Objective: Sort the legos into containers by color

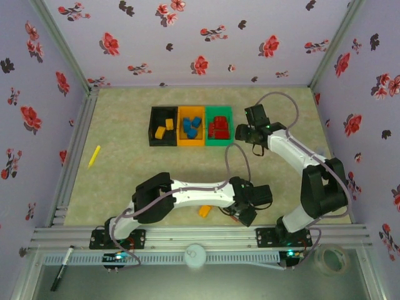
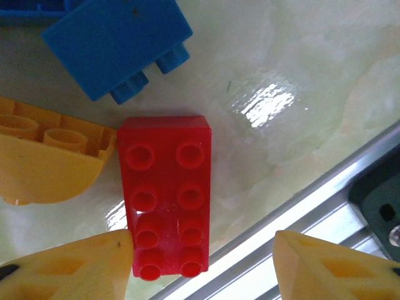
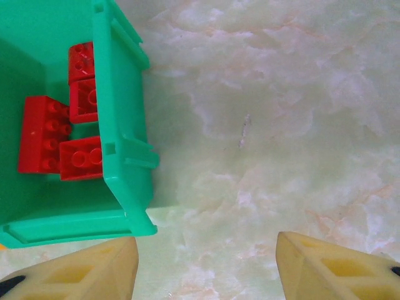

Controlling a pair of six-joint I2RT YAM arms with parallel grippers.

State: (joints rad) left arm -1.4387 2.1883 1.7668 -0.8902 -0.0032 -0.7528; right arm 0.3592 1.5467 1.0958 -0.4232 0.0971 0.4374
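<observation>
On glossy table (image 2: pixel 294 56): studded red lego (image 2: pixel 165 194)

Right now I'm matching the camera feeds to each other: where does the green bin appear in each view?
Top external: the green bin sits just above the picture's centre, immediately left of the right gripper.
Right wrist: the green bin fills the left side, its right wall running down towards the left fingertip.
Shared landmark: the red bricks lying inside the bin, also seen from the right wrist.
</observation>
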